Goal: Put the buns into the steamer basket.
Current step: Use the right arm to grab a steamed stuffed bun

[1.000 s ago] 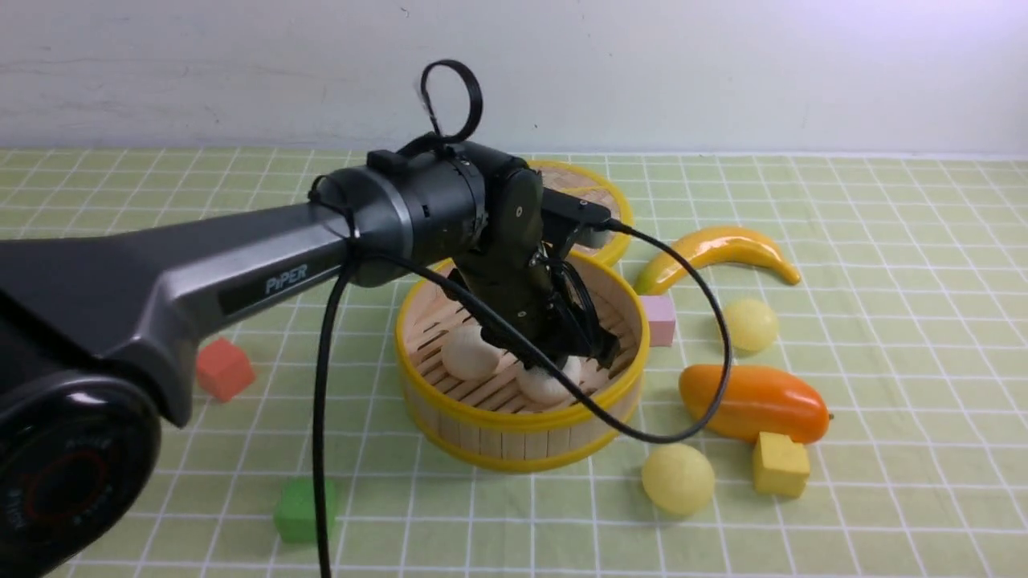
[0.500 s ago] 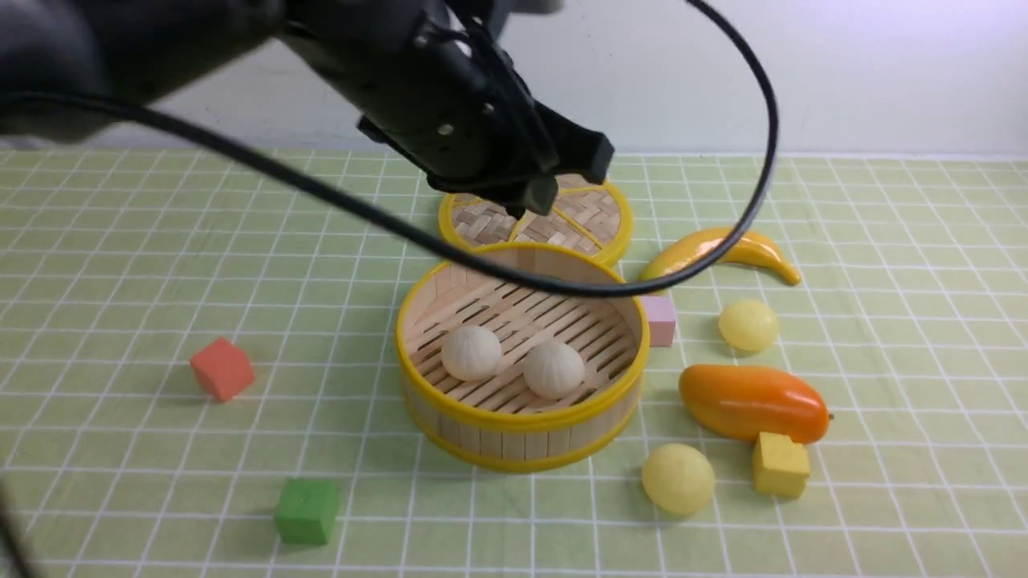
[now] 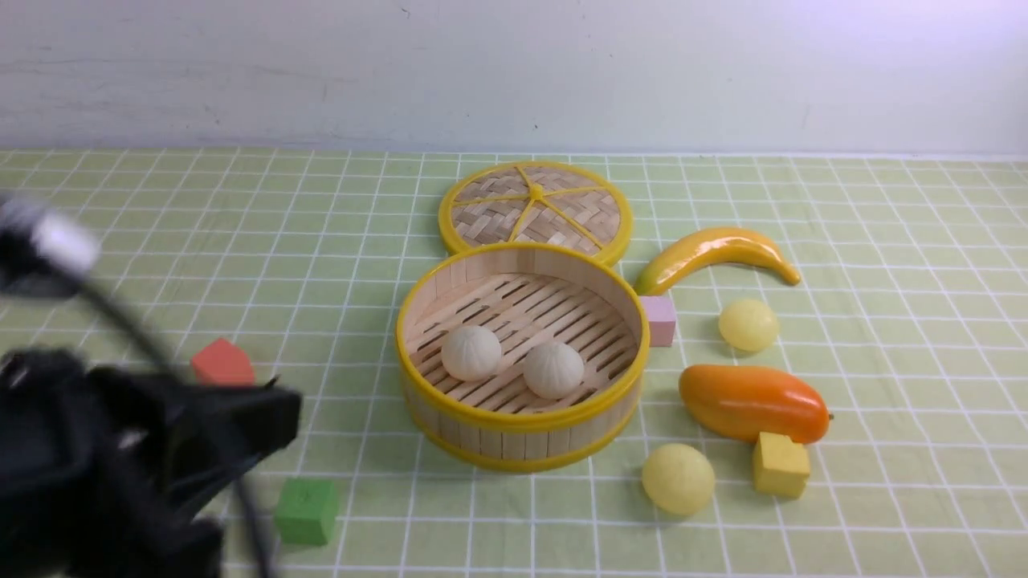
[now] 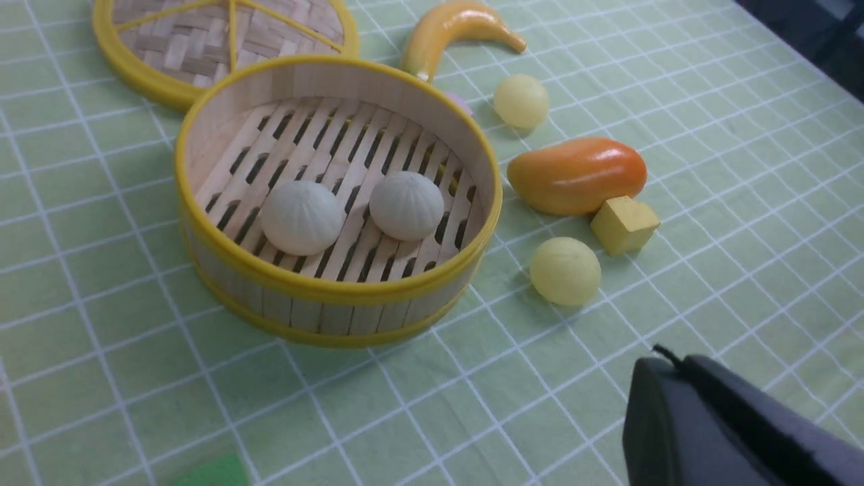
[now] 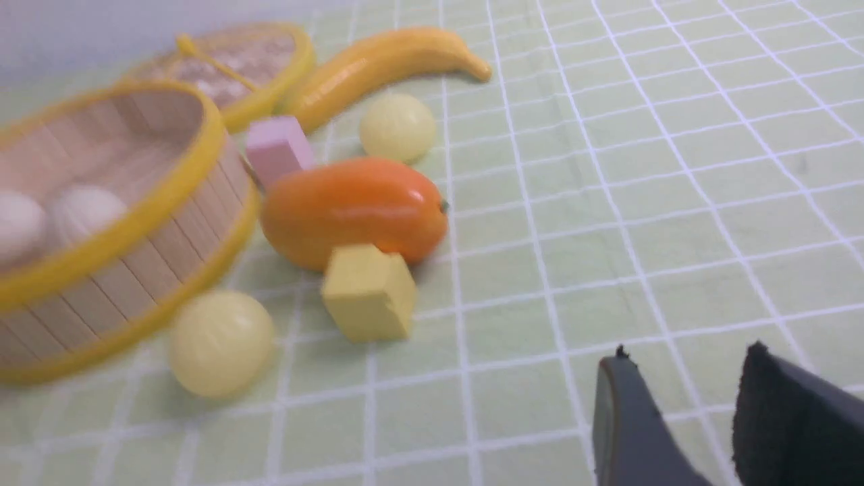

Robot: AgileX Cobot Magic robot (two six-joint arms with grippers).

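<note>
**Task half done.** Nearest the robot, the left gripper [image 4: 665, 405] hangs high at the left with its jaws together and nothing seen in them. The right gripper [image 5: 685, 364], jaws apart and empty, hovers over the checked cloth [image 3: 161, 241]. One pale yellow bun [image 3: 678, 478] lies on the cloth just beside the steamer basket [image 3: 514, 437], near a yellow cube [image 3: 779, 464]. Two off-white buns [image 3: 471, 352], [image 3: 553, 370] rest side by side on the steamer basket's slats. Beyond the mango [image 3: 751, 403], a second pale yellow bun [image 3: 748, 325] lies near the pink cube [image 3: 660, 319]. Both yellow buns are still to be loaded.

Left arm [image 3: 120, 449], well off from the steamer basket [image 3: 514, 437], is just dark blur, covering the lower edge of the red cube [image 3: 222, 361].
</note>
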